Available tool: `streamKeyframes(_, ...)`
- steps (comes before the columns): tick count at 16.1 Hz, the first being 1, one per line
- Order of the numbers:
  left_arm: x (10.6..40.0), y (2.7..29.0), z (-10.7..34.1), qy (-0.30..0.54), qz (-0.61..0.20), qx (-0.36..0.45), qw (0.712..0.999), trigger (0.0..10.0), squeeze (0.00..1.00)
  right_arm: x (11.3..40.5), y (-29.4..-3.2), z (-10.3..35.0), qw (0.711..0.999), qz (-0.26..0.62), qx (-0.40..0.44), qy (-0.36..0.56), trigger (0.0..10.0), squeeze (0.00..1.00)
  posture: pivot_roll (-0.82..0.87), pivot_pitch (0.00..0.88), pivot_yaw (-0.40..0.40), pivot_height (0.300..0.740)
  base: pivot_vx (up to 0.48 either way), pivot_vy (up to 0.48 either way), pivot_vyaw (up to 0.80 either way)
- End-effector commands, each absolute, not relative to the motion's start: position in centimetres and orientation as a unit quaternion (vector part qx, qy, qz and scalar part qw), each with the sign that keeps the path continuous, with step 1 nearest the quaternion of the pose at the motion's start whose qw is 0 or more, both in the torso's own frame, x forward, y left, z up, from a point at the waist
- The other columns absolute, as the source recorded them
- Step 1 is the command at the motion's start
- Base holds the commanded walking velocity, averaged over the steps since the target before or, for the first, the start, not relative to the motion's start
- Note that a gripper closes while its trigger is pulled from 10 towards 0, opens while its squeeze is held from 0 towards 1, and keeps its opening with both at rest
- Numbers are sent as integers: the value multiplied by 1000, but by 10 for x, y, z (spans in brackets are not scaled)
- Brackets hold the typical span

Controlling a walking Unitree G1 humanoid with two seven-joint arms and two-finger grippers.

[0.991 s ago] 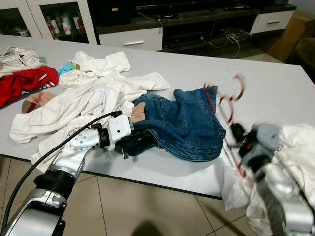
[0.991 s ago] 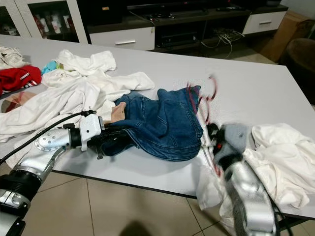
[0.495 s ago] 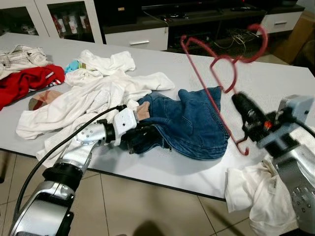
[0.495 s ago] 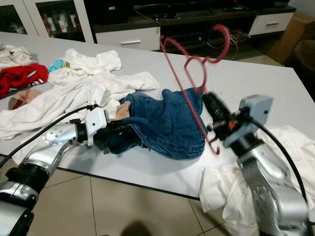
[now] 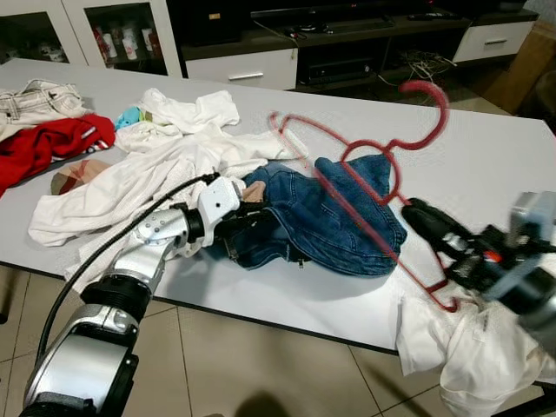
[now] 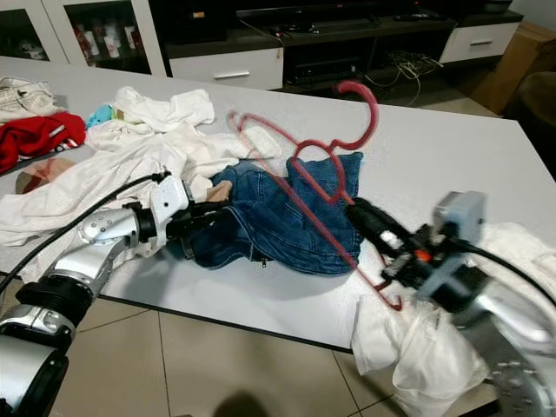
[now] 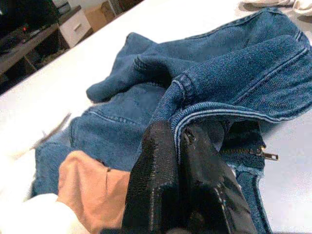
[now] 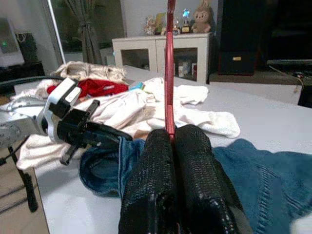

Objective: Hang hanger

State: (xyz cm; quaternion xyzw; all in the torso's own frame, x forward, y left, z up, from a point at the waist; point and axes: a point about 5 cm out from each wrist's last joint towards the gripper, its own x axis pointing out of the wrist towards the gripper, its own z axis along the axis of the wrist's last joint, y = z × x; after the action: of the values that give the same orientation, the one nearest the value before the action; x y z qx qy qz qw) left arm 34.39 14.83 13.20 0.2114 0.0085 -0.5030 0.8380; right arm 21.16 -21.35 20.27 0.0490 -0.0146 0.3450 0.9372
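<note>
A red wire hanger [image 5: 347, 201] slants low over a pair of blue jeans [image 5: 304, 234] crumpled on the grey table [image 5: 486, 156]. Its hook [image 5: 432, 94] points to the far side. My right gripper [image 5: 419, 214] is shut on the hanger's sloping shoulder near the table's front right; the right wrist view shows the red wire [image 8: 169, 73] pinched between the fingers [image 8: 192, 161]. My left gripper [image 5: 241, 236] is shut on the jeans' waistband at their left end. In the left wrist view the denim edge [image 7: 243, 63] runs in between the fingers [image 7: 151, 170].
White garments [image 5: 148, 174] are heaped to the left of the jeans, with a red garment [image 5: 43, 148] at the far left. Another white garment [image 5: 469, 347] hangs over the front right edge. A low TV cabinet [image 5: 234, 65] stands beyond the table.
My right gripper has lifted the hanger and swung it left until it slants over the jeans. The left gripper has kept its hold on the waistband.
</note>
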Motion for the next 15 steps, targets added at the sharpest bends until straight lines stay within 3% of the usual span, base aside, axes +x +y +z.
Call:
streamKeyframes(1,348,149,138,1,-495,217,841,0,0,207,-222,210,935,351,44,-17,10000,0,-131,0,27,740,0,0,0)
streamKeyframes(5,348,148,134,8,-495,219,841,0,0,184,-238,217,912,409,16,34,10000,0,-135,0,27,740,0,0,0)
streamKeyframes(15,362,145,147,0,-470,224,853,0,0,159,-235,209,861,494,3,121,10000,0,-143,0,31,740,0,0,0)
